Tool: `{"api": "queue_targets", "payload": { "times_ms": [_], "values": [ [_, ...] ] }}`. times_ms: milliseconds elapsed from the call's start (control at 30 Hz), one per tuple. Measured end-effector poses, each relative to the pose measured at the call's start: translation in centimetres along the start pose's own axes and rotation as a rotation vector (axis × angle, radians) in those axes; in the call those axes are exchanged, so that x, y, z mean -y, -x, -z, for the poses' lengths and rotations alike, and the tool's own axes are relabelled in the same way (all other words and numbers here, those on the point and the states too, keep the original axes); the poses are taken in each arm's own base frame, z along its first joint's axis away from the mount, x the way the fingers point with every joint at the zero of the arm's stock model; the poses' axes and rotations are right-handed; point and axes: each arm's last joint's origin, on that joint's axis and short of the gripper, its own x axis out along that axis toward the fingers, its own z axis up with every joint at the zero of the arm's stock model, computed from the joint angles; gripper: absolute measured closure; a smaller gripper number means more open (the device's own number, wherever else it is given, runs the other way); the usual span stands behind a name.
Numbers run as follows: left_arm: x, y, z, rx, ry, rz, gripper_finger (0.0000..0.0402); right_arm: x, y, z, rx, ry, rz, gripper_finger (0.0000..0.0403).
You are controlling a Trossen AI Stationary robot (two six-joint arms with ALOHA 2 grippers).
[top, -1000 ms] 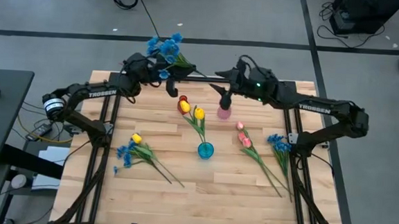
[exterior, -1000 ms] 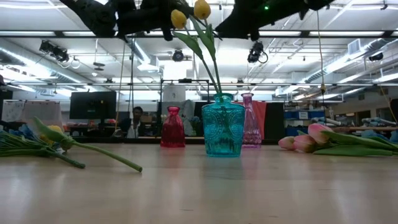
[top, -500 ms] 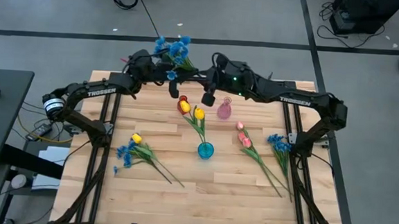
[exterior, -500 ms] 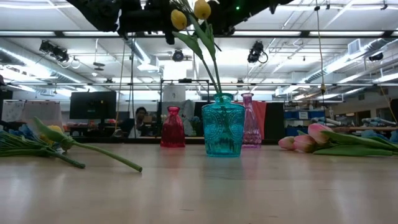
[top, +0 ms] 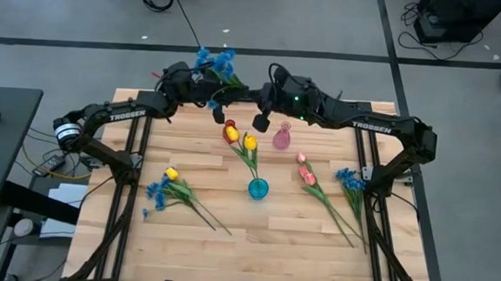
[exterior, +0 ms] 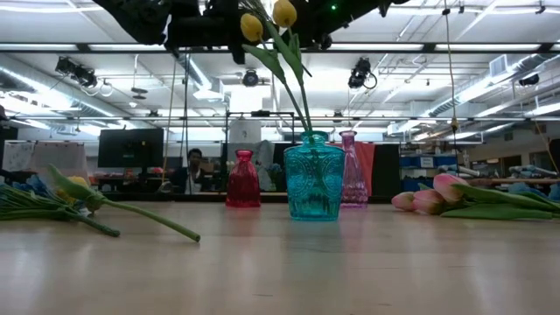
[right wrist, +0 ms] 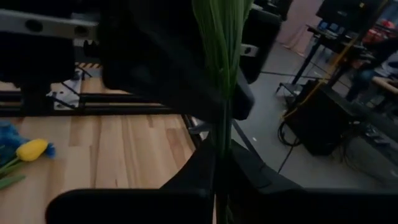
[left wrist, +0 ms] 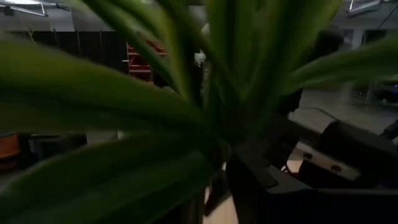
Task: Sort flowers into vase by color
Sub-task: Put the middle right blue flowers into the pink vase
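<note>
Two yellow tulips in teal vase — done. Blue sprig held aloft at table's far edge, pinched by left gripper and right gripper. Red vase, pink vase empty — other flowers on table.

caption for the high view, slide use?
Both arms meet at the table's far edge over a blue sprig; two yellow tulips stand in the teal vase.

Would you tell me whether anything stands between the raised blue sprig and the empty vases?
Nothing visible does: the blue sprig, in the left gripper at the table's far edge, has open air to the red vase and pink vase.
</note>
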Motion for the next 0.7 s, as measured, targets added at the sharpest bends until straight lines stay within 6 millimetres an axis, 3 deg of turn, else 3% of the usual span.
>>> {"api": "queue_targets", "payload": {
  "times_ms": [267, 467, 700],
  "values": [
    [-1.0, 0.6, 0.5, -0.046, 0.015, 0.022, 0.0244, 0.8, 2.0, -1.4, 0.044, -0.061, 0.057, 0.0377],
    [-0.6, 1.5, 1.6, -0.065, 0.011, 0.034, 0.0239, 1.1, 4.0, -1.4, -0.035, -0.055, 0.058, 0.0369],
    [1.4, 4.4, 2.3, -0.072, -0.052, -0.086, 0.0239, 0.8, 5.9, 0.7, -0.062, -0.075, 0.075, 0.0369]
  ]
}}
